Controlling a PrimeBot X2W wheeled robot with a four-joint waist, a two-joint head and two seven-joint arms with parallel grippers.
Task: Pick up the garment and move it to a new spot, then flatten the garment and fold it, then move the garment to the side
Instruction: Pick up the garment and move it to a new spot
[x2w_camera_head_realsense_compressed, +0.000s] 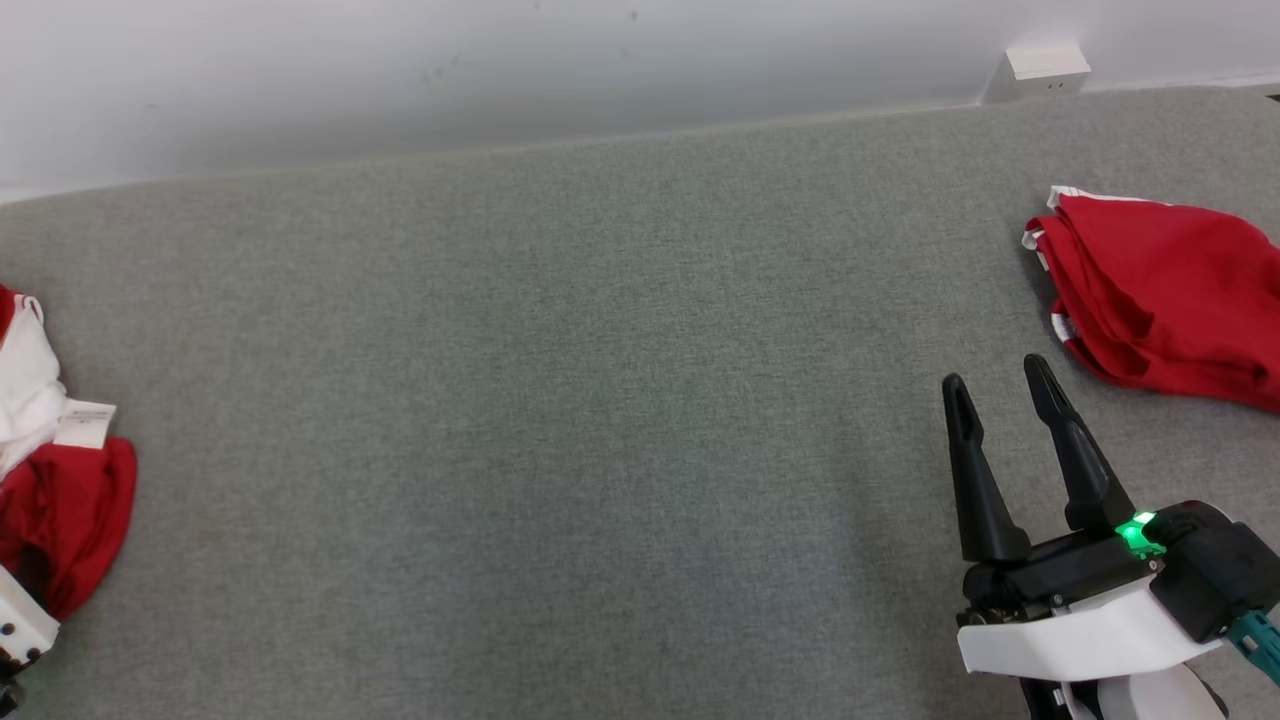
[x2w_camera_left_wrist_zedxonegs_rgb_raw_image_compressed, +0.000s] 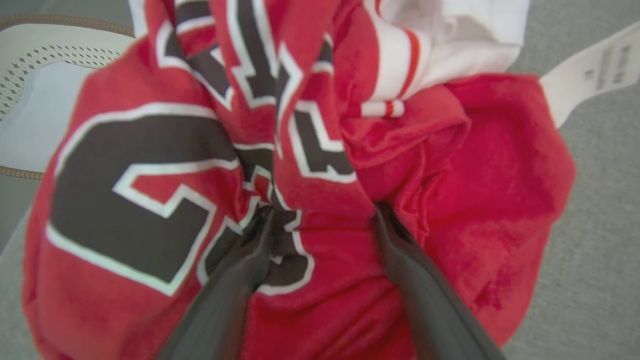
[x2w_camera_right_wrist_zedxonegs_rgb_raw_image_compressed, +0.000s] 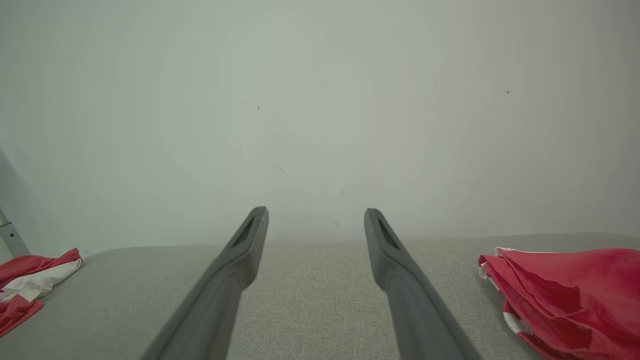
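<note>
Both fingers (x2w_camera_left_wrist_zedxonegs_rgb_raw_image_compressed: 235, 280) wide, left end effector (x2w_camera_left_wrist_zedxonegs_rgb_raw_image_compressed: 324, 209) against garment (x2w_camera_left_wrist_zedxonegs_rgb_raw_image_compressed: 490, 200).

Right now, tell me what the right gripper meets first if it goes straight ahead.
Likely the white wall; the grey surface before the right gripper looks free, folded red garment off its line.

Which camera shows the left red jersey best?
Left wrist view: the jersey is close up, numbers showing, against the open left gripper. Head view crops it at the edge; right wrist view shows a distant corner.
</note>
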